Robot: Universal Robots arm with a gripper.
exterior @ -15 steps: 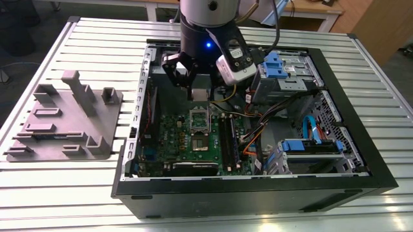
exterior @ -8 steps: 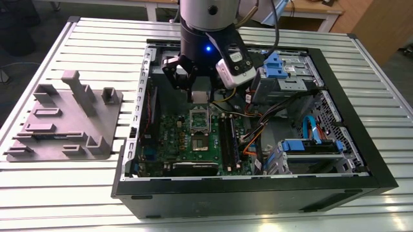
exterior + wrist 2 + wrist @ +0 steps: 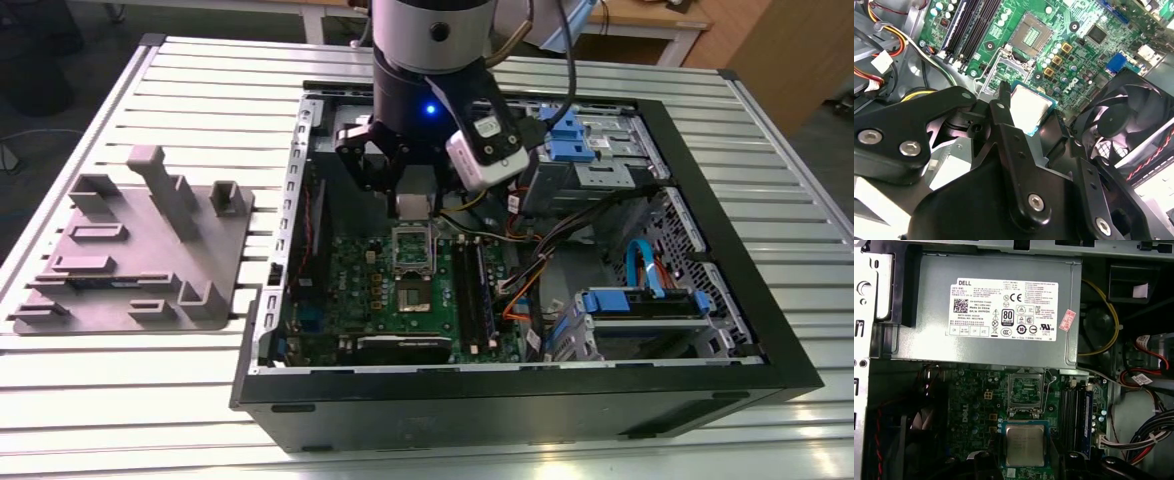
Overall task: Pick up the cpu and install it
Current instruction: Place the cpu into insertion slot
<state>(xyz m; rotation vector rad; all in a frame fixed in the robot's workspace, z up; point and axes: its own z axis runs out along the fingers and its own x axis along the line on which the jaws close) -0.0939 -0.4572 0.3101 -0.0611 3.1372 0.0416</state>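
The cpu, a small square chip with a silvery top and a green edge, hangs between my gripper's black fingers inside the open computer case. It is held above the green motherboard, a little toward the case's far side from the open socket. The second wrist view has the cpu between the fingers, with the empty socket beyond it. In the first wrist view the cpu is just short of the socket. My gripper is shut on the cpu.
A grey fixture plate with upright blocks lies on the slatted table at the exterior view's left. Inside the case are the power supply, a black fan, memory slots, loose cables and blue drive bays.
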